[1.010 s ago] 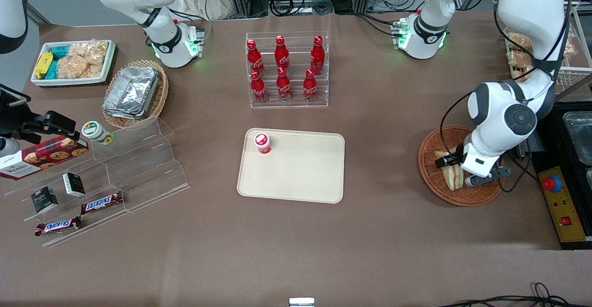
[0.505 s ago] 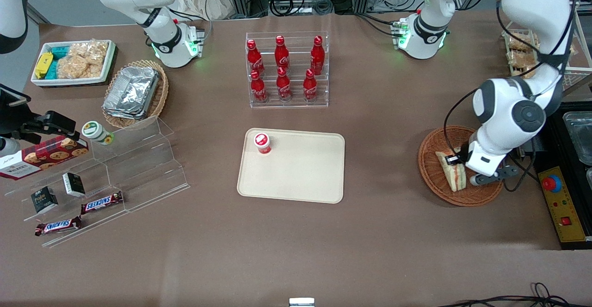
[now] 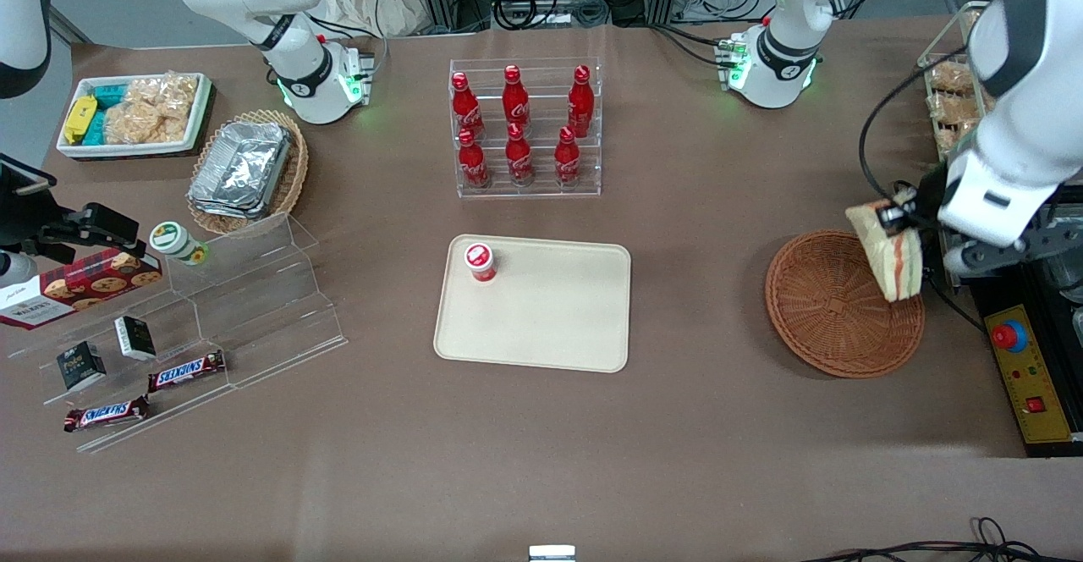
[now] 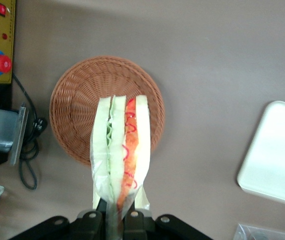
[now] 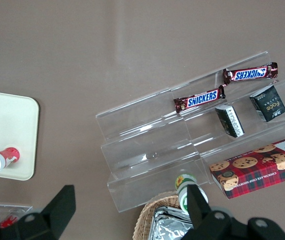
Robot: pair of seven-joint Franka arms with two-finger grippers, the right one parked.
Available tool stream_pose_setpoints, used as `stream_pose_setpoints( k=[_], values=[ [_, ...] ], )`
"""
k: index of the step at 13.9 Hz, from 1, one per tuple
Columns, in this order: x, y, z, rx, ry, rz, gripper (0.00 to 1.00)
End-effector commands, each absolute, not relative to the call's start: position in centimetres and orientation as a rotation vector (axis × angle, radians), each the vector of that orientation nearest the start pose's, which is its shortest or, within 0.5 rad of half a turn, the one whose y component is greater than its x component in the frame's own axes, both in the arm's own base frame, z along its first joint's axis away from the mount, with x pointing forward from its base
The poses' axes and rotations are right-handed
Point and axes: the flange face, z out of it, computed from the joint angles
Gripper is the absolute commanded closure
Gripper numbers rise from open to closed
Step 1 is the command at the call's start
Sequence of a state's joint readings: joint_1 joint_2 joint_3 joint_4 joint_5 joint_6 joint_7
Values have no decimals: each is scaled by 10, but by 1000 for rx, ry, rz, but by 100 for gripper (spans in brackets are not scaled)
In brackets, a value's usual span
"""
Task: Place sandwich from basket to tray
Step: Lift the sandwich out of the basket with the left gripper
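above the basket (image 3: 843,304), seen from the front, the gripper (image 3: 895,217) holds the sandwich (image 3: 887,250) pinched at its upper end, so the wedge hangs down clear of the wicker, free to travel. the basket itself looks bare. the tray (image 3: 558,325) lies well apart toward the table's middle, with a small red-capped cup (image 3: 480,261) standing at one corner, leaving most of it free for a set-down.

from the left wrist, the sandwich (image 4: 120,152) juts out from between the closed fingers, red and green filling edge facing the camera, the basket (image 4: 75,107) beneath and the tray (image 4: 275,155) off to one side.

the right wrist view shows the tray (image 5: 7,125) with the cup (image 5: 1,160) on it and the clear stand of snacks.
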State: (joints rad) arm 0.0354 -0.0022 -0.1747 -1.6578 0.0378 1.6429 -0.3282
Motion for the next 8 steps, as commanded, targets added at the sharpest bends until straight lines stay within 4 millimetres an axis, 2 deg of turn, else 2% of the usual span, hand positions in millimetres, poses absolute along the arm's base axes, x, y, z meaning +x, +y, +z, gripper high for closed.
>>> stream_pose_setpoints(
  k=[1, 3, 4, 6, 7, 8],
  values=[
    [546, -124, 638, -3100, -287, 23, 95],
    [527, -180, 671, -3125, -342, -35, 97],
    [516, -212, 676, -3146, -381, -34, 97],
    [499, -272, 662, -3151, -414, 8, 97],
    [496, -299, 646, -3153, -409, 40, 97],
    [501, -322, 628, -3167, -417, 34, 97]
  ],
)
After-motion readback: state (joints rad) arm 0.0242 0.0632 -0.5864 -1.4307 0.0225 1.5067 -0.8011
